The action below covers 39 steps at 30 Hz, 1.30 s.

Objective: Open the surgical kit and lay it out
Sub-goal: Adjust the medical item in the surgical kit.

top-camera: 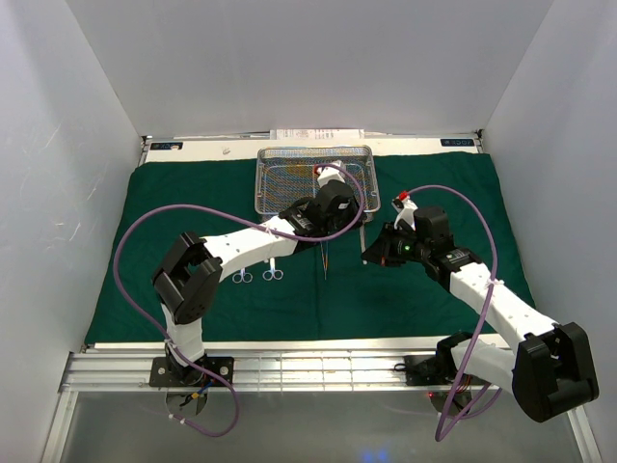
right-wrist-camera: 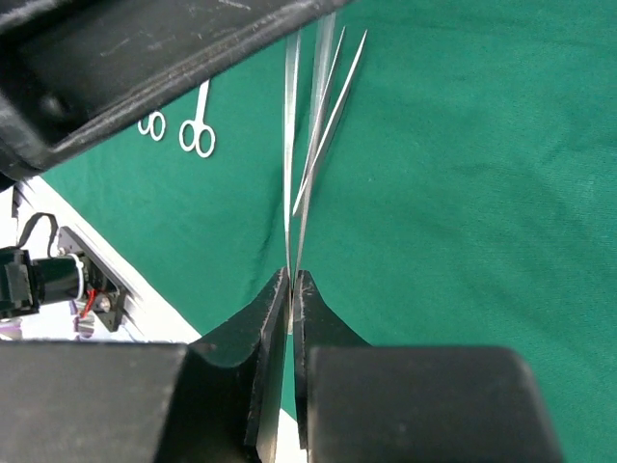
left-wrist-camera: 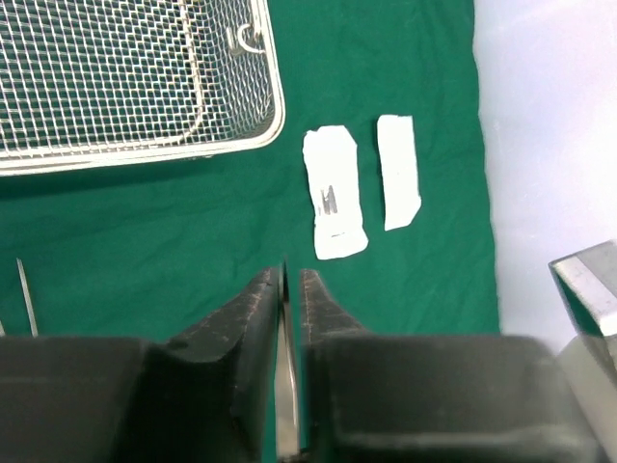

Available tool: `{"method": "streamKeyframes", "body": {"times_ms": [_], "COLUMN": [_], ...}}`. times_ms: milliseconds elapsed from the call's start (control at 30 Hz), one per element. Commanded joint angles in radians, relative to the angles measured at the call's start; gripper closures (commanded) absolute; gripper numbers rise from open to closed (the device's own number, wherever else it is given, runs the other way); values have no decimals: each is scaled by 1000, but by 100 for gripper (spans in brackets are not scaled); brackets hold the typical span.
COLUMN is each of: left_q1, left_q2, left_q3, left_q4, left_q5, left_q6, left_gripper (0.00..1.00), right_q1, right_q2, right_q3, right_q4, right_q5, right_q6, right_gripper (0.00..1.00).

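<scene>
Your right tool is clenched on the tweezers, pinching them nr one end w/ the blades running out over the green cloth, which is spread flat on the bench. Your left tool has the other end of the same tweezers btwn its fingers, jaws a sliver apart; you can't tell if it's gripping them or loose. The mesh tray sits on the cloth's far side, w/ the wide packet and narrow packet side by side just off its corner, not touching, and the scissors lie on the cloth beside the left arm.
</scene>
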Motion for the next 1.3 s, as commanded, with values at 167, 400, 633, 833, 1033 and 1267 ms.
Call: {"method": "streamKeyframes", "body": {"times_ms": [167, 400, 633, 833, 1033, 1267], "left_q1": [-3, 8, 78, 130, 155, 163], "left_q2": [-91, -212, -423, -683, -931, -1025], "left_q3": [5, 5, -102, -339, -558, -633], "left_q4": [-69, -257, -525, -555, -464, -464], "left_q5": [-101, -339, -524, -550, -544, -576], "left_q6": [54, 137, 126, 157, 228, 269], "left_gripper": [31, 9, 2, 2, 2, 2], "right_q1": [29, 92, 225, 337, 420, 443], "right_q2": [-26, 0, 135, 304, 476, 554], "right_q3": [37, 61, 146, 238, 396, 416], "right_q4": [-25, -138, -233, -270, -361, -365], "right_q5": [66, 258, 499, 597, 700, 726], "right_q6": [-41, -28, 19, 105, 197, 283], "right_gripper": [92, 92, 92, 92, 92, 92]}}
